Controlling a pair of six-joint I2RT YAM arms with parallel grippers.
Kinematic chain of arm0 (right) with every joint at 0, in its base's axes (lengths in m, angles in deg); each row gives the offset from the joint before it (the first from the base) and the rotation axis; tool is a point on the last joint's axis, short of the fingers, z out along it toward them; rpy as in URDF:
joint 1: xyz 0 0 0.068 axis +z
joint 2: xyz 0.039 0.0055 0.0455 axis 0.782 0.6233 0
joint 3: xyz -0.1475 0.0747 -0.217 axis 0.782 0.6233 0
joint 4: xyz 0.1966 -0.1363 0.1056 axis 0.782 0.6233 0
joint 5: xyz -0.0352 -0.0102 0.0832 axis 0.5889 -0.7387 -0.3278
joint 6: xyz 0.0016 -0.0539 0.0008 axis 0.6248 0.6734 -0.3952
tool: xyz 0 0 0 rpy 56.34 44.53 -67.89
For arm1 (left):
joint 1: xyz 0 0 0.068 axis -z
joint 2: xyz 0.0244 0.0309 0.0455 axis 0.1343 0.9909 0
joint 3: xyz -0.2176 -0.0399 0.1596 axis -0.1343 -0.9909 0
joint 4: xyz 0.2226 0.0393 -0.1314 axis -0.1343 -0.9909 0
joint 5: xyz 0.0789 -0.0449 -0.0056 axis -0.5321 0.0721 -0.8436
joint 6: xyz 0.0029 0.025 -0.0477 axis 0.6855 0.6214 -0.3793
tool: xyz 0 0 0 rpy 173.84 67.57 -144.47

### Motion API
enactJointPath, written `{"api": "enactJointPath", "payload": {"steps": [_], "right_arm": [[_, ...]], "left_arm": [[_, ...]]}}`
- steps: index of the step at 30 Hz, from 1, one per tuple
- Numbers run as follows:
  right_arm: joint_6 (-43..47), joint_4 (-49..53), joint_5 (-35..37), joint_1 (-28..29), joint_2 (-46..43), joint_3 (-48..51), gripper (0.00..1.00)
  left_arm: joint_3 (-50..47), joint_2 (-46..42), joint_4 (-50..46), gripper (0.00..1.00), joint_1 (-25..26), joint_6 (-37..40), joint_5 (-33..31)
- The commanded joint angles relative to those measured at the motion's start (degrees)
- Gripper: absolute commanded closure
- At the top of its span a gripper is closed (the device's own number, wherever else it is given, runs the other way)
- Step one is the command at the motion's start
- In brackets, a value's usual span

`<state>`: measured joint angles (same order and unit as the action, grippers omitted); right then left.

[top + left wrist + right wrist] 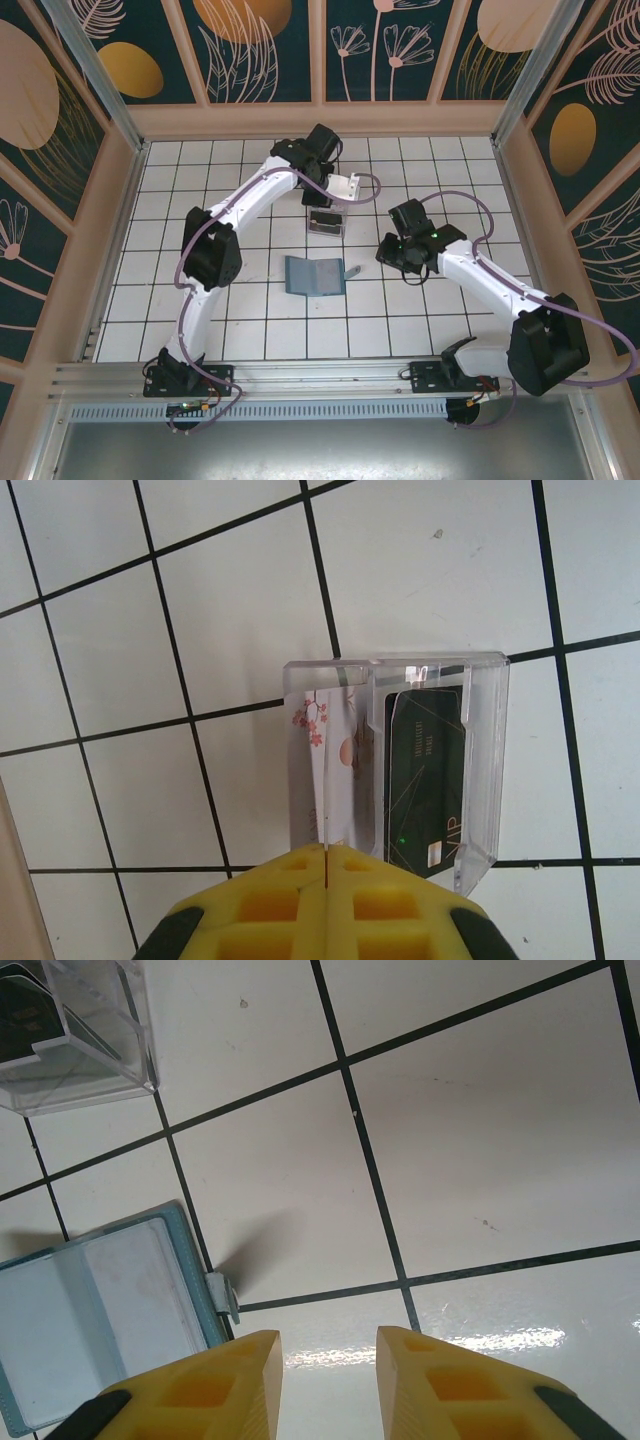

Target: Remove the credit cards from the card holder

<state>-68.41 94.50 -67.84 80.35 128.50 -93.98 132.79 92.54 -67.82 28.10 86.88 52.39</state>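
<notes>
The surface (250, 330) is made of white tiles with dark lines between them, and around it stand walls painted in dark teal with pale flowers and leaves. The card holder (314, 275) lies open and flat near the middle of the surface, with its blue edge around the pale grey inner pockets, and a small clasp tab (225, 1295) sticks out from its side. On the far side of it, near but not touching, stands a clear plastic tray (400, 665). Inside the tray I see two credit cards: a dark card (425, 780) in one compartment and a pale card with pink blossoms (335, 770) in the compartment beside it. My left hand (326, 900) hangs above the far edge of this tray, and its yellow fingers (270, 905) are pressed together; I cannot tell if something thin is between them. My right hand (328, 1380) is over a bare tile just beside the clasp tab of the card holder. Its fingers (440, 1385) stand apart with only the tile showing between them, and they touch nothing. A corner of the tray shows in the upper left of my right wrist view.
</notes>
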Motion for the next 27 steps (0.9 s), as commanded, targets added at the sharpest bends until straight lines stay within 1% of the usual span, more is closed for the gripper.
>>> {"api": "enactJointPath", "payload": {"steps": [1,10,12,16,18,20,27], "right_arm": [[-0.9,1.4,1.5,-0.5,-1.3,1.4,0.68],[-0.8,1.0,1.1,-0.8,-1.4,1.9,0.68],[-0.8,1.1,1.2,-0.7,-1.5,2.0,0.68],[-0.7,1.3,1.2,-1.0,-1.7,2.0,0.68],[-0.6,1.3,1.2,-1.1,-1.9,2.0,0.68],[-0.5,1.5,1.2,-1.3,-2.1,2.1,0.68],[0.0,1.6,1.0,-1.8,-2.2,2.2,0.68]], "left_arm": [[1.4,2.0,-1.5,1.00,0.5,1.0,0.0],[0.8,4.0,-0.7,1.00,0.9,0.8,-1.9],[0.8,4.3,-0.1,0.97,1.0,0.6,-2.6],[0.3,4.8,1.9,0.84,1.2,0.4,-4.1],[0.1,5.1,2.9,0.79,1.3,0.3,-5.2],[0.1,5.4,4.0,0.76,1.4,0.1,-6.3],[0.0,5.9,7.4,0.72,1.5,0.3,-7.3]]}}
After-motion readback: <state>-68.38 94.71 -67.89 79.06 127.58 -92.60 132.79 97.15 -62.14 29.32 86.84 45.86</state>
